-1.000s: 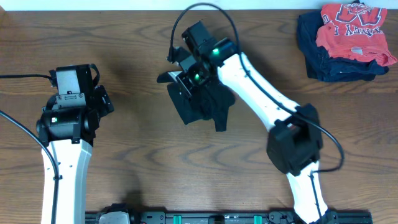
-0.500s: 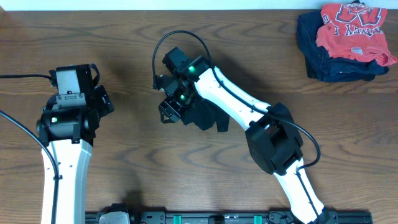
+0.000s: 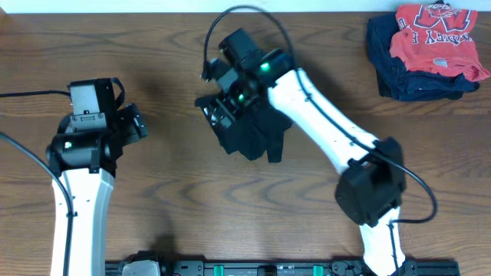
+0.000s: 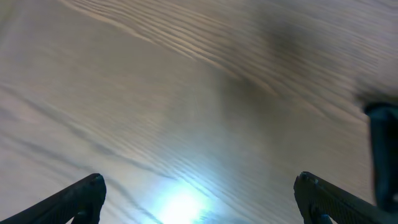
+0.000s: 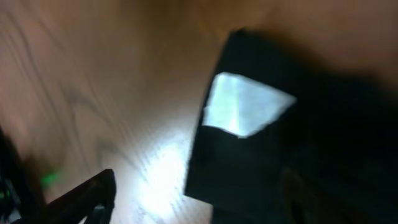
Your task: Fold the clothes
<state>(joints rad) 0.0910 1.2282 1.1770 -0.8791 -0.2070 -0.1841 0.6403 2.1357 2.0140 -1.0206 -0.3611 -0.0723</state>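
The black trousers are lying in a crumpled, part-folded bundle near the middle of the desk, their white inner tag showing at a corner in the right wrist view. The right gripper is hovering over the bundle's left edge, its 2 fingers spread with nothing pinched between them. The left gripper is hanging wide open over bare wood, well apart from the cloth. To my eye the fold is wanting squaring: pinching the loose edge cleanly and drawing it flat across, so nothing bunches. The red T-shirt is lying on a navy garment at the far right.
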